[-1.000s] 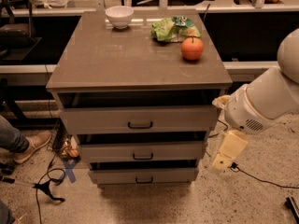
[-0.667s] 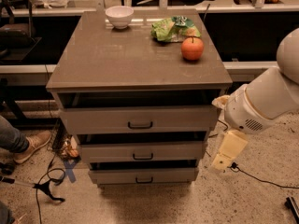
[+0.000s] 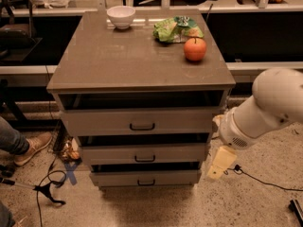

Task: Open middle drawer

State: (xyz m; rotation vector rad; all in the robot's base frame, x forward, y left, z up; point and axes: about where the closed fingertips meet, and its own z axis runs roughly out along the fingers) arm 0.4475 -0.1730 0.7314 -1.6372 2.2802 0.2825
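Note:
The middle drawer [image 3: 113, 153] is the grey-brown, medium-sized front of the cabinet's three, with a small dark bar handle [image 3: 144, 158] at its centre. It stands slightly out from the cabinet, with a dark gap above it. My gripper [image 3: 221, 163] is pale yellow and hangs from the white arm [image 3: 272, 105] just right of the cabinet. It is level with the middle drawer's right end and apart from the handle.
The top drawer [image 3: 94, 122] and the bottom drawer [image 3: 113, 178] also stand slightly out. On the cabinet top [image 3: 118, 60] are a white bowl [image 3: 121, 16], a green bag [image 3: 176, 30] and an orange fruit [image 3: 195, 49]. A person's shoe [image 3: 32, 147] and cables [image 3: 49, 186] lie on the floor at the left.
My gripper has moved a little down and to the left, closer to the cabinet's right side. The drawers have not moved.

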